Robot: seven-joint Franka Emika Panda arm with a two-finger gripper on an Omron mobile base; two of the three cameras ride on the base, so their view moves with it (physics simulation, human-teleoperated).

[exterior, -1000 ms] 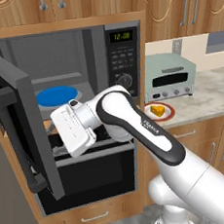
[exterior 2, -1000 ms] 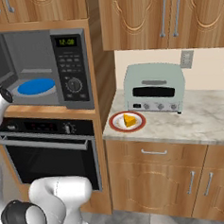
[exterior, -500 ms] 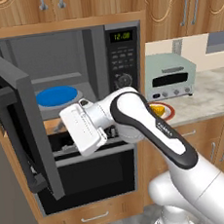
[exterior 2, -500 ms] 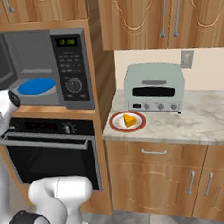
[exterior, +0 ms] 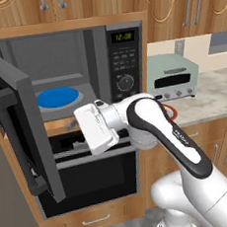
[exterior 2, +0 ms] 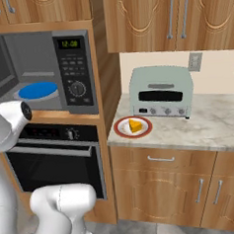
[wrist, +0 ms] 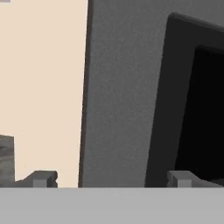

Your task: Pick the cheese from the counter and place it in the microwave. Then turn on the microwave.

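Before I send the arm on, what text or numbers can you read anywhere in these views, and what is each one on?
"12:08", roughly, in green digits on the microwave display; the last digits are soft.
Button labels on the microwave keypad: too small to read.
Dark lettering along the robot's forearm: blurred, unreadable.
Toaster oven front: no legible marking.

A pale-green toaster oven (exterior 2: 161, 92) stands right of centre in the right base view, and in front of it at mid-frame lies a white plate with a red rim (exterior 2: 123, 132). Below the left-centre of that view is a black oven (exterior 2: 55, 160) with a horizontal bar handle, and a wall outlet (exterior 2: 195, 61) sits at the upper right. Wooden wall cabinets (exterior 2: 171, 17) with metal handles run across the top, and a blue dish (exterior: 57, 97) shows at the left of the left base view.
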